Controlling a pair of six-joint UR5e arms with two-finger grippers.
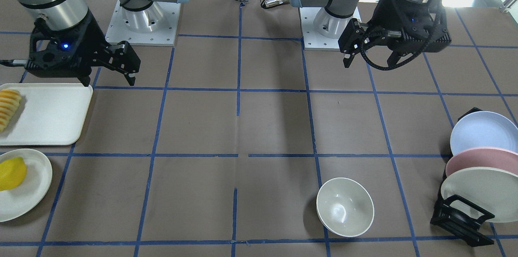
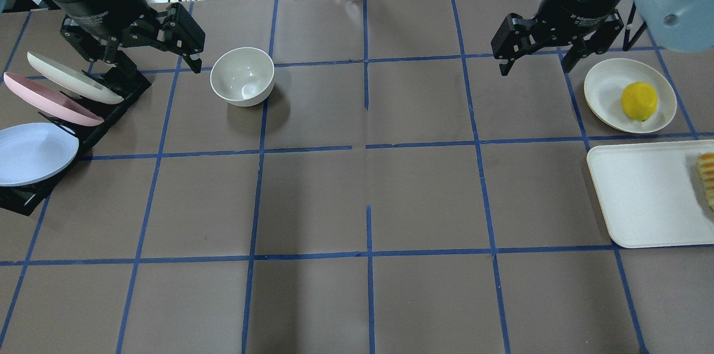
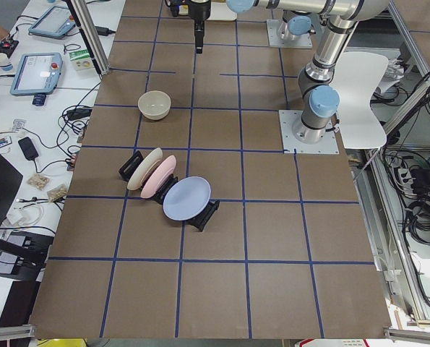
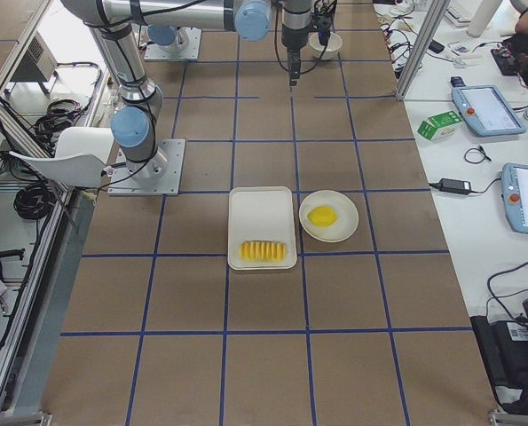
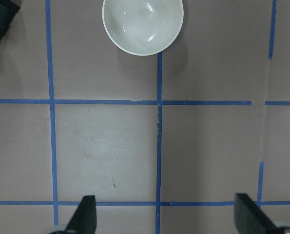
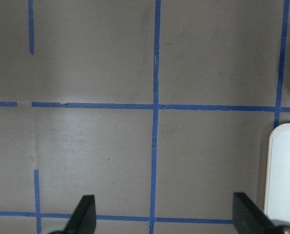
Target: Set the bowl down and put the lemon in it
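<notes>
Brown covering spreads across the desk [image 2: 424, 203], marked into squares by blue tape [image 2: 312, 148]. The bowl [image 2: 243, 76] stands upright and empty on the robot's left half, towards the far edge, with its rim over a tape line. Just beside it is a black rack [image 2: 127, 86] holding three tilted plates (off-white, pink and pale blue). The left claw [image 5: 166, 215] hangs above the desk with its fingers spread wide and nothing between them. In the left wrist view the bowl sits well ahead of the fingertips.

On the robot's right half, the lemon [image 2: 639, 101] lies on a shallow off-white plate [image 2: 603, 91], towards the side of the plate away from the arm. A white tray [image 2: 641, 198] sits right next to the plate, nearer the robot, with a row of orange-yellow sliced food [image 2: 707, 178] at its outer end. The right claw [image 6: 165, 215] hovers over bare desk near the plate, touching nothing, with its fingers wide apart and empty. Its wrist camera catches only the edges of the tray and the plate at the right of the view.
</notes>
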